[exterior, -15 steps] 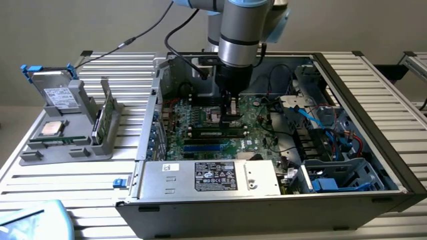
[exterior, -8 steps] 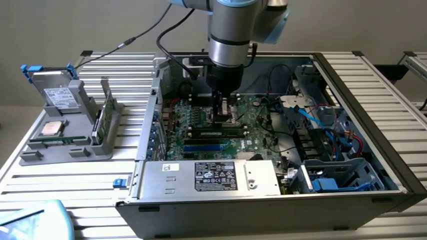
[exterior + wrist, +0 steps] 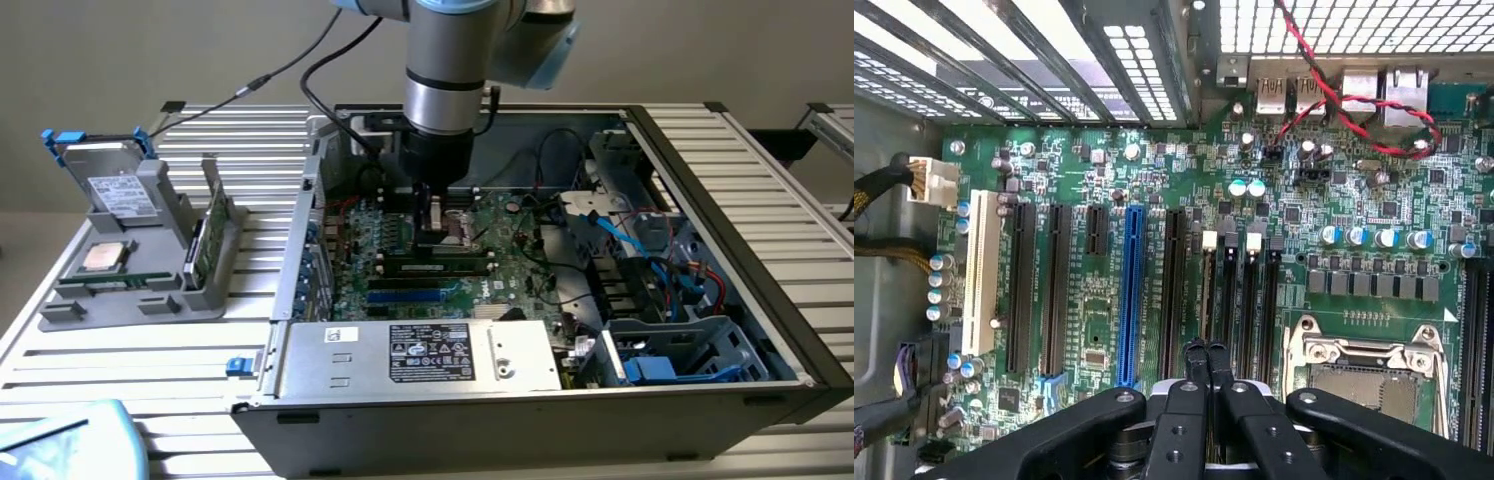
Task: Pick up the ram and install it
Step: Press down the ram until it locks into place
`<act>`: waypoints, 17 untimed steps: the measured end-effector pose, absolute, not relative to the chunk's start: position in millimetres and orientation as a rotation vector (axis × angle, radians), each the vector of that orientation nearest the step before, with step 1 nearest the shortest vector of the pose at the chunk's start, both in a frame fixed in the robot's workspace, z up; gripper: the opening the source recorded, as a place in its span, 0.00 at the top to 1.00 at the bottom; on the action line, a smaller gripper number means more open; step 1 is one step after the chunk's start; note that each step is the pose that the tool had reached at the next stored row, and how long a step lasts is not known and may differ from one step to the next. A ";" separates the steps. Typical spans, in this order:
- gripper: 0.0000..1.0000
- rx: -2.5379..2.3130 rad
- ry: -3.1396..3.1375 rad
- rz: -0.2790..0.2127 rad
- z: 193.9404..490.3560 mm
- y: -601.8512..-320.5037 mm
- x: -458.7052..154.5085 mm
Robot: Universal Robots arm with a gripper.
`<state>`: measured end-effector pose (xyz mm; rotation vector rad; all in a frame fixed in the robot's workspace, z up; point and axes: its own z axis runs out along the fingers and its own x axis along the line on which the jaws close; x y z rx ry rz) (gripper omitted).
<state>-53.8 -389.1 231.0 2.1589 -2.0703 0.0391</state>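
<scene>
The ram point(image 3: 434, 266) is a slim stick with a pale label, standing on edge in a black memory slot on the green motherboard point(image 3: 514, 240) inside the open computer case. My gripper point(image 3: 435, 240) hangs straight down over its middle, shut, with the tips at or just above the stick's top edge. In the wrist view the gripper point(image 3: 1206, 347) has its two black fingers pressed together over one of the memory slots, where the ram point(image 3: 1206, 290) shows edge-on as a thin strip. Nothing is held between the fingers.
A silver power supply point(image 3: 427, 355) fills the case's near side. Blue and red cables point(image 3: 667, 260) crowd the exterior view's right. The processor socket point(image 3: 1364, 370) lies beside the memory slots. A grey fixture point(image 3: 134, 260) outside the case holds a processor chip point(image 3: 104, 258) and an upright green stick point(image 3: 210, 225).
</scene>
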 end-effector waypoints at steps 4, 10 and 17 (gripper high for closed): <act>0.90 2.160 -2.071 0.043 227.3 -389.2 -54.1; 0.90 2.159 -2.072 0.045 224.0 -389.2 -54.2; 0.90 2.155 -2.066 0.033 232.6 -389.1 -51.9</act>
